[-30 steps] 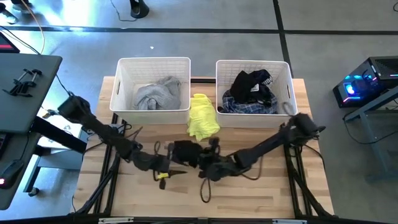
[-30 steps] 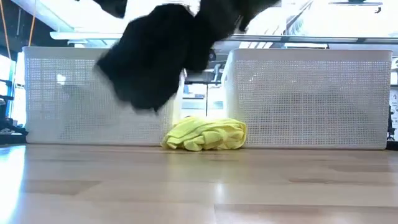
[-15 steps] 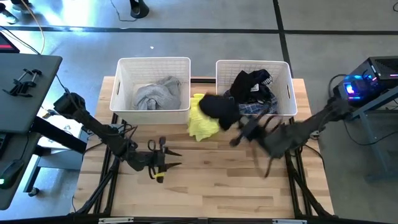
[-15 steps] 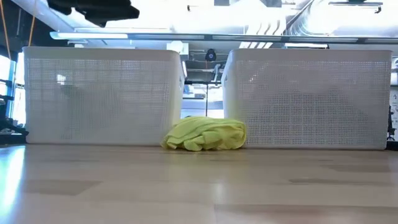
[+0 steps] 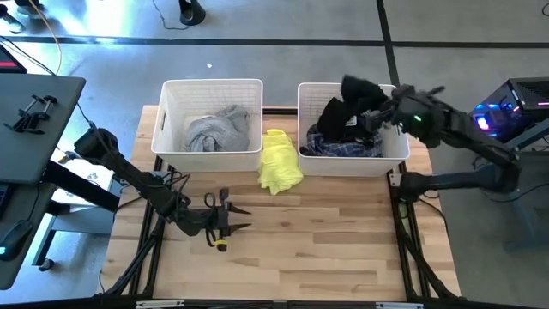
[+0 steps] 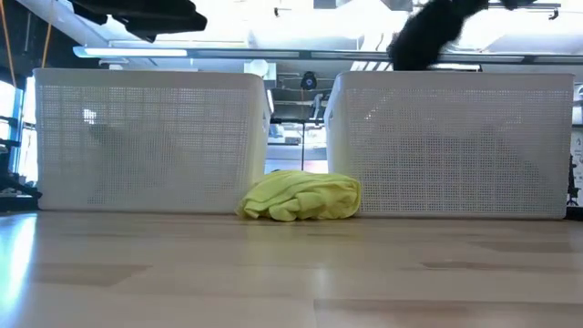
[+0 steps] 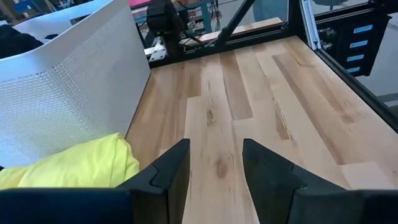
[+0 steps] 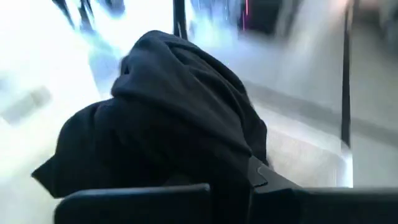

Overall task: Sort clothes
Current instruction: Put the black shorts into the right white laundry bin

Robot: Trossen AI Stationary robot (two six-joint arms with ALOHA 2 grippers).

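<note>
While right end effector [image 5: 371, 110] hangs above right white plastic bin [image 5: 305, 129], clamped on limp black fabric garment [image 5: 360, 89] | light, soft; pinch a bunched fold | left end effector [image 5: 225, 220] apart, over desk [image 5: 343, 249].

The tabletop [image 5: 343, 249] is made of light wood boards. Two white bins stand on it side by side at the far edge. The left bin [image 5: 170, 120] and the right bin [image 5: 305, 120] have a small gap between them. A yellow garment [image 5: 279, 160] lies crumpled on the wood, in that gap and just in front of it, touching both bins. The wood in front is bare.
</note>
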